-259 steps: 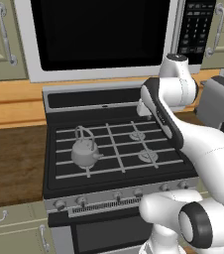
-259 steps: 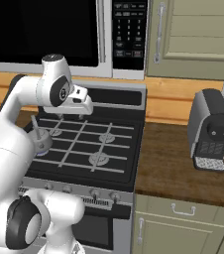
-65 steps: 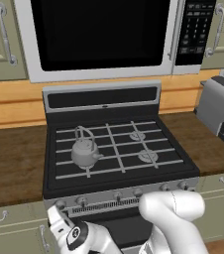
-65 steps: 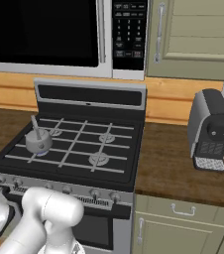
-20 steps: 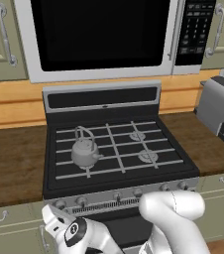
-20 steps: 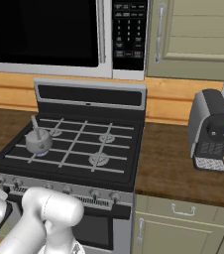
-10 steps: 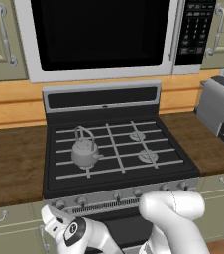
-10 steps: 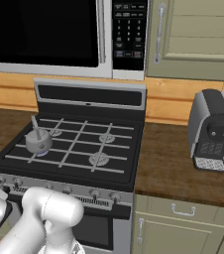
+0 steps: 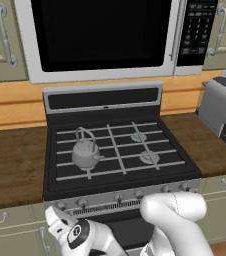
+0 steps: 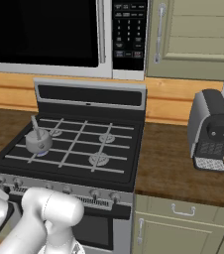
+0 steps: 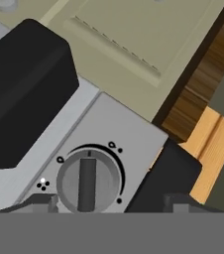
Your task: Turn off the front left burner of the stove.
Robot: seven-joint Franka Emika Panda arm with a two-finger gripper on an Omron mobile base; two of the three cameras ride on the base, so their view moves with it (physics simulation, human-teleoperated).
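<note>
Fingers [image 11: 42,202] stand apart, astride a round grey knob [image 11: 88,181] on the stove [image 9: 117,150] front strip

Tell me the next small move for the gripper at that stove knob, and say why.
Probably ease the gripper forward so its fingertips straddle the knob, then close. The knob on the stove front sits close ahead, left of centre between the tips, which don't appear to touch it yet.
</note>
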